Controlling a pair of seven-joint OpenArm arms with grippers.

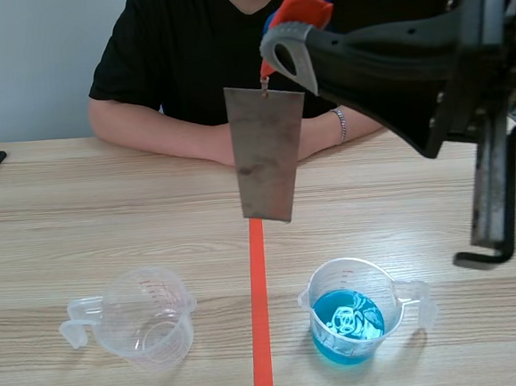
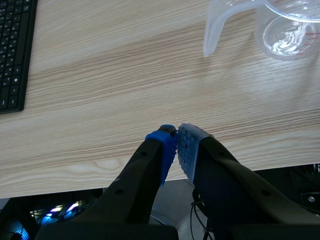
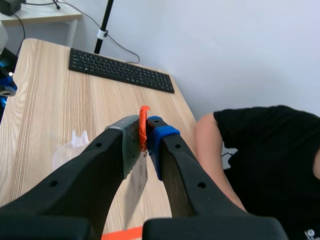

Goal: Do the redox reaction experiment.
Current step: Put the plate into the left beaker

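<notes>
R gripper [image 3: 145, 131]: raised, clamped on orange tab [image 1: 301, 6] of metal plate [image 1: 268, 152]; plate hangs over tape line [image 1: 261, 336]; empty beaker [image 1: 150, 318] left, blue-liquid beaker [image 1: 347, 325] right; L gripper [image 2: 176, 145]: closed, empty, over table [image 2: 125, 75] edge.

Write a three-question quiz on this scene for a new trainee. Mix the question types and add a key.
1. Multiple choice: the right pincer is shut on
A) nothing
B) the orange tab atop the metal plate
C) a cup's handle
2. True or false: the metal plate touches the blue liquid.
3. Fill in: the left pincer, low over the table edge, is ____ (open or shut).

Key: 1 B. 2 False, the plate hangs in the air above the table. 3 Shut, on nothing.
</notes>
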